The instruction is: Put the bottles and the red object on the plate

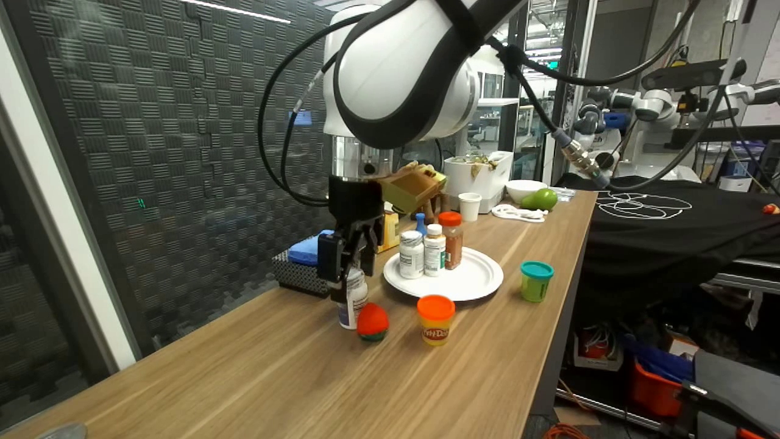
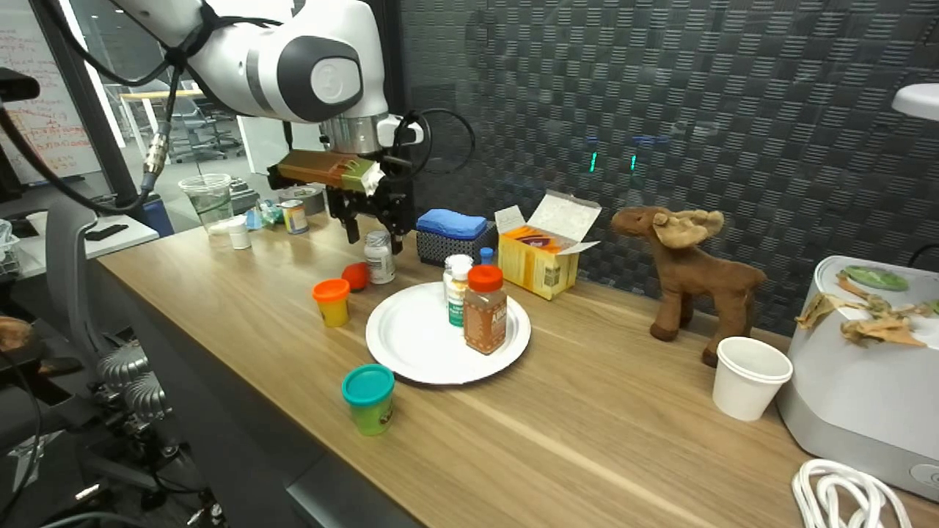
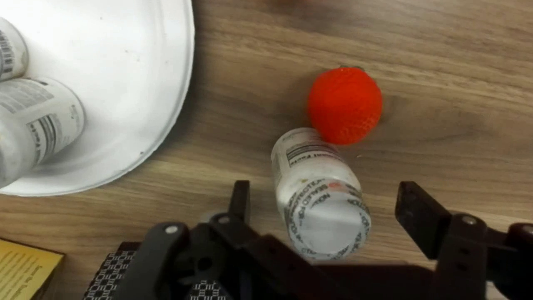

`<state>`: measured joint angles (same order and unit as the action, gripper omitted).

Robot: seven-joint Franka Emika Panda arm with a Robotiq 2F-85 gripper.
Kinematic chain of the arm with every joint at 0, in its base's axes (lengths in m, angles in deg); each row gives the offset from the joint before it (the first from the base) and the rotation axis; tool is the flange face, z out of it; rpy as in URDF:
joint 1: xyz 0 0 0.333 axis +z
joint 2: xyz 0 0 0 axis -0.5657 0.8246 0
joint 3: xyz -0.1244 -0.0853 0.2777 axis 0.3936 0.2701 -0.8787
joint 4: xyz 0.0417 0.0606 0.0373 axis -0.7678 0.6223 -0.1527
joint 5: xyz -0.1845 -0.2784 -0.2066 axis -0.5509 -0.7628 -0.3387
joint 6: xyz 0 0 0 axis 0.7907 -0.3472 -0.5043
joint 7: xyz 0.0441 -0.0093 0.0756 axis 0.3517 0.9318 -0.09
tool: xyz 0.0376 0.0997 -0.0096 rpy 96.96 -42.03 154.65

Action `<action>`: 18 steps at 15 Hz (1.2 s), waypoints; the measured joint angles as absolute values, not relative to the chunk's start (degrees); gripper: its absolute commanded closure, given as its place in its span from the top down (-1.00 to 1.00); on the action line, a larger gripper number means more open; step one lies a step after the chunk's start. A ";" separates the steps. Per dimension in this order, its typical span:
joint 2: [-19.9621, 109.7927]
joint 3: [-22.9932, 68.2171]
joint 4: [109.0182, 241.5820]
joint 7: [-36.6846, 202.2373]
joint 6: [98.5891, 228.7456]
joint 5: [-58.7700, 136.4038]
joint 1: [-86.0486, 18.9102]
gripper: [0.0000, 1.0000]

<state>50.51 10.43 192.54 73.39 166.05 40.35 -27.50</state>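
A white bottle (image 1: 355, 303) stands upright on the table beside the plate (image 1: 478, 281). The bottle also shows in the wrist view (image 3: 312, 166). My gripper (image 3: 325, 204) is open above it, one finger on each side of its cap, with gaps between. The red object (image 3: 345, 106) sits against or very near that bottle's base; in an exterior view (image 1: 372, 318) its underside is dark green. On the plate stand two white bottles (image 1: 411, 259) (image 1: 434, 255) and a brownish bottle with a red cap (image 2: 486, 317). The wrist view shows only part of the plate (image 3: 125, 83).
An orange-lidded cup (image 1: 436, 323) stands near the red object, and a green cup (image 2: 369, 400) near the table's front edge. A black box with blue cloth (image 2: 455, 235) and an open yellow box (image 2: 539, 260) stand by the wall. A toy moose (image 2: 700, 275) stands further along.
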 measured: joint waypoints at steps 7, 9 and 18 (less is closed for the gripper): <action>51.14 10.58 190.68 73.34 164.99 39.74 -27.50 -0.49; 50.40 10.90 190.67 73.39 164.19 38.26 -27.50 -0.49; 39.85 14.78 192.08 76.11 158.42 35.47 -28.75 -0.49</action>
